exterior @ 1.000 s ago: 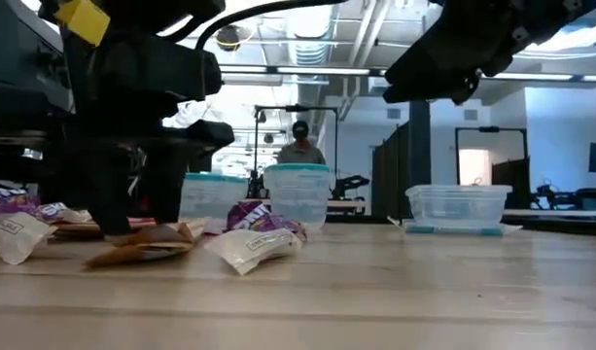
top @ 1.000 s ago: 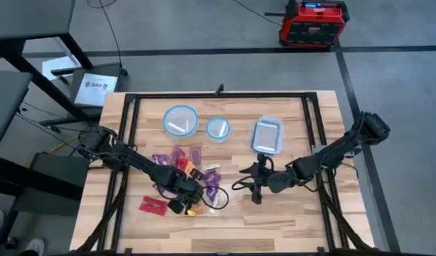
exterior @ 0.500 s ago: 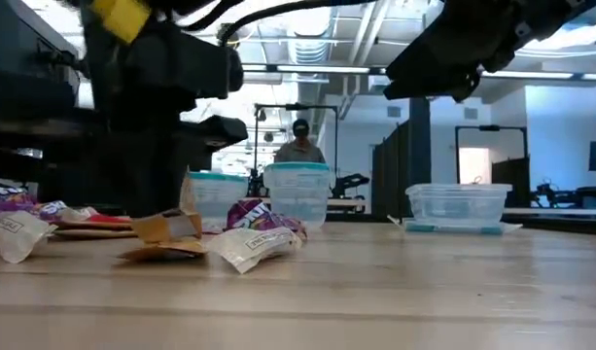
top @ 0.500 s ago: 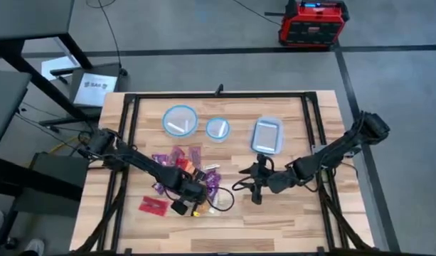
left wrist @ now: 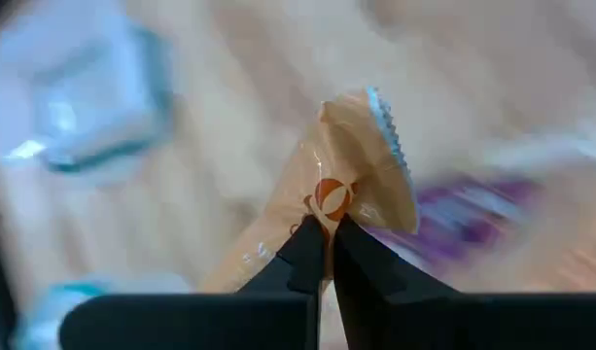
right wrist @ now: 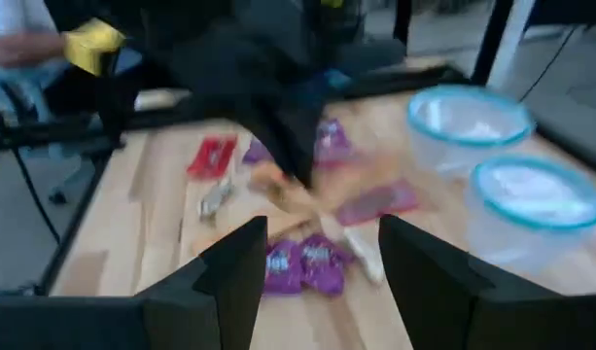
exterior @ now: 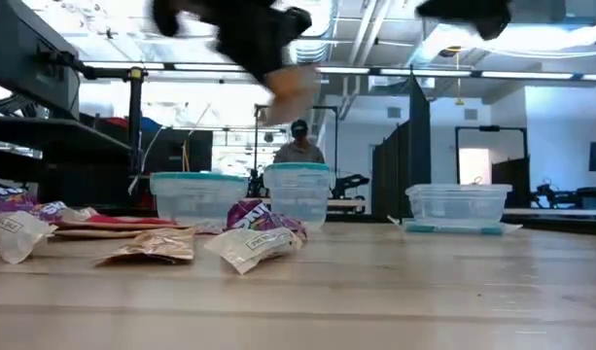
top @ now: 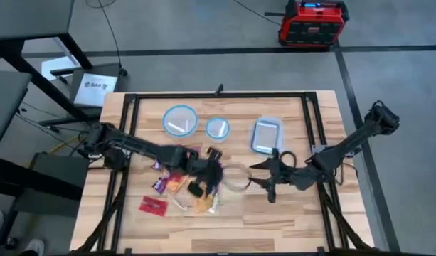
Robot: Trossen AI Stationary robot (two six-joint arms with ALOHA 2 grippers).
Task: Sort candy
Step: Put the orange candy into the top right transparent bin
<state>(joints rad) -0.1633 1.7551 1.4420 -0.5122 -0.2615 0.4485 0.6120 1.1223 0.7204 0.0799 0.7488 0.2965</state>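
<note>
Candy lies in a loose pile (top: 176,186) at the table's left middle: purple, red and orange packets, seen flat on the wood (exterior: 147,247) in the low view. My left gripper (top: 208,176) is raised to the right of the pile, shut on an orange packet (left wrist: 361,175), which shows below the dark fingers (exterior: 294,86). My right gripper (right wrist: 322,255) hovers open right of centre (top: 269,185), holding nothing and facing the pile. My left gripper pinches the flat orange packet between its two fingertips beside the round logo (left wrist: 329,199), about midway along the packet. The packet is lifted clear of the table and sticks out past the fingertips, its serrated end (left wrist: 387,131) free.
Three clear blue-rimmed containers stand along the far side: a large round one (top: 181,119), a small round one (top: 218,129) and a rectangular one (top: 267,135). A red packet (top: 152,205) lies apart near the front left. A person stands in the room beyond the table (exterior: 299,146).
My left gripper has risen from the pile with the orange packet and gone toward the table's right and far side; the packet is now clear of the table. My right gripper has gone up and a little toward the right edge.
</note>
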